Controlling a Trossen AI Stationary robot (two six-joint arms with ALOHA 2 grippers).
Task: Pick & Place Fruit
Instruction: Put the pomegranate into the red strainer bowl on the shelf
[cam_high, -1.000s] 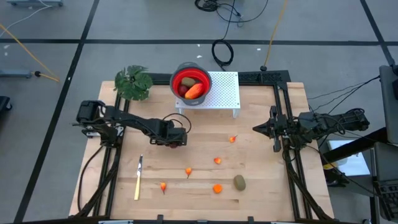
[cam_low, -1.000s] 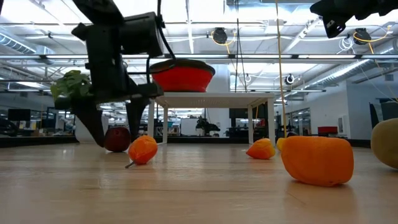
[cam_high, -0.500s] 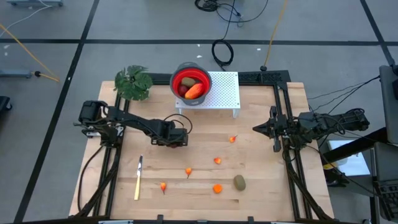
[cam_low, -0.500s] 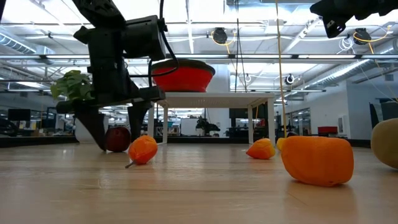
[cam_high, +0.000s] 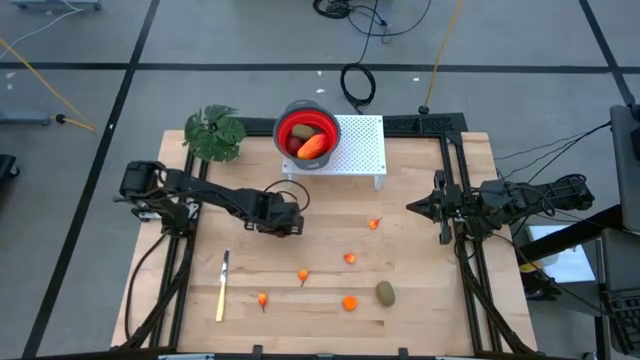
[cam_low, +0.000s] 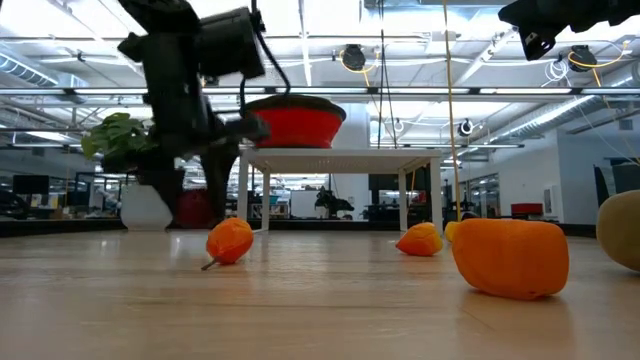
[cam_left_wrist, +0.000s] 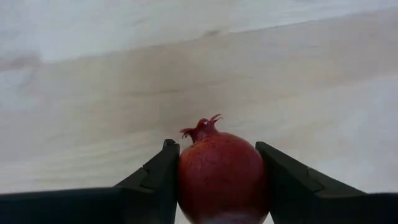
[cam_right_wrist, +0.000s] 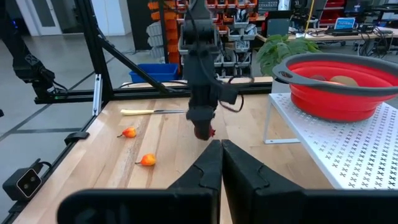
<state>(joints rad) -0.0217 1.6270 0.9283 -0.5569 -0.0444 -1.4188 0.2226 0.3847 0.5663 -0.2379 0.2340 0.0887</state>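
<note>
Left gripper (cam_left_wrist: 221, 180) clamps a dark red fruit (cam_left_wrist: 222, 171) between both fingers, just above the counter (cam_high: 420, 250) near its middle. Right gripper (cam_right_wrist: 221, 163) waits pinched closed at the counter's right edge.

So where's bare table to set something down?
Bare wood lies in front of the right gripper. It is crowded among the orange fruit near the front.
</note>
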